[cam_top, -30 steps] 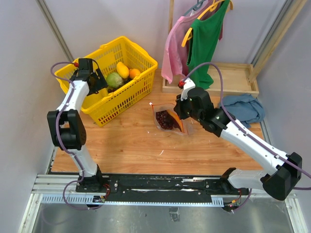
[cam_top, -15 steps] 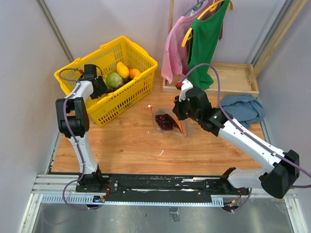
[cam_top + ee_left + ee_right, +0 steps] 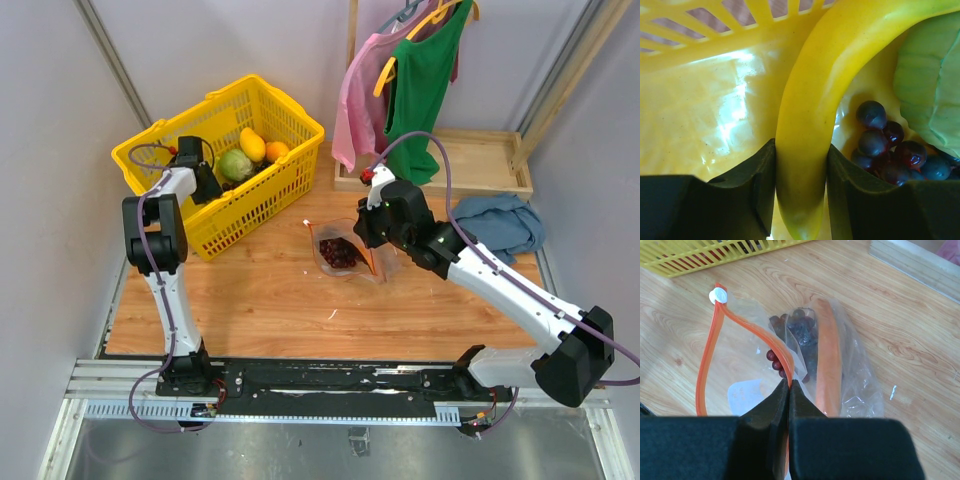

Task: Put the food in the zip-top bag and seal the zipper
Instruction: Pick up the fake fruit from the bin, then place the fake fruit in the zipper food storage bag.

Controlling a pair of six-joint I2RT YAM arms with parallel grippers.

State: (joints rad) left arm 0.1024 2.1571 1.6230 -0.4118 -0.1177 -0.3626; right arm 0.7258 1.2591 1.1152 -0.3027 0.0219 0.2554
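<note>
**A:** Where is the left gripper?

**B:** Down inside the yellow basket. Its jaws are narrowed onto the curved yellow piece, one finger on each flank near the lower end. Dark basket grapes and a green leafy piece lie just beside it.

**A:** And the right gripper?

**B:** Pinched tight on the zipper of the zip-top bag, which lies on the table well apart from the basket. Gripping only one lip lets the mouth gape (an orange loop, with a white tab at its far end). I judge it's held that way as a ready opening.

**A:** Is anything in the bag already?

**B:** A grape bunch and a long orange piece, side by side. The yellow piece looks to be next, and the sealing isn't started
</note>
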